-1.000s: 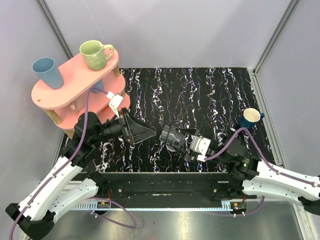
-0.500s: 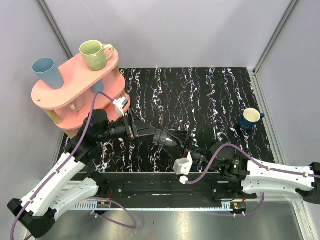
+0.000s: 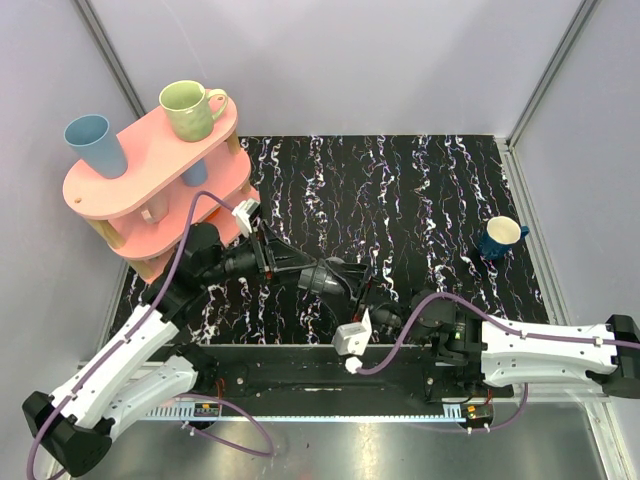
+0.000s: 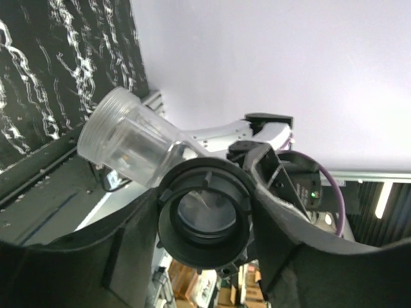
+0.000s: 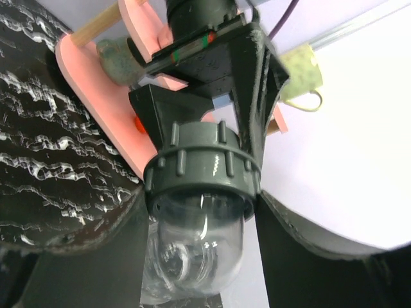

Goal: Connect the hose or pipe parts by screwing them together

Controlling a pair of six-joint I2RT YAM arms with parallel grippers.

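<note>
The pipe parts [image 3: 328, 276] hang above the black marbled mat [image 3: 400, 190], between my two grippers. My left gripper [image 3: 300, 268] comes from the left with its fingers [image 4: 96, 263] pressed against both sides of the dark ring-shaped fitting [image 4: 204, 221]. A clear tubular branch [image 4: 125, 144] sticks out behind that ring. My right gripper [image 3: 365, 292] reaches in from the lower right. In the right wrist view its fingers [image 5: 308, 269] flank the clear domed part [image 5: 199, 237]. A grey ribbed collar [image 5: 202, 170] sits over that dome's far end.
A pink three-tier shelf [image 3: 150, 165] stands at the back left with a green mug [image 3: 190, 108] and a blue cup [image 3: 95, 143] on top. A dark blue mug [image 3: 503, 236] sits on the mat at the right. Purple cables loop along both arms.
The right arm has swung left and carried the clear part to the left gripper. The left gripper has kept its jaws on the dark ring.
</note>
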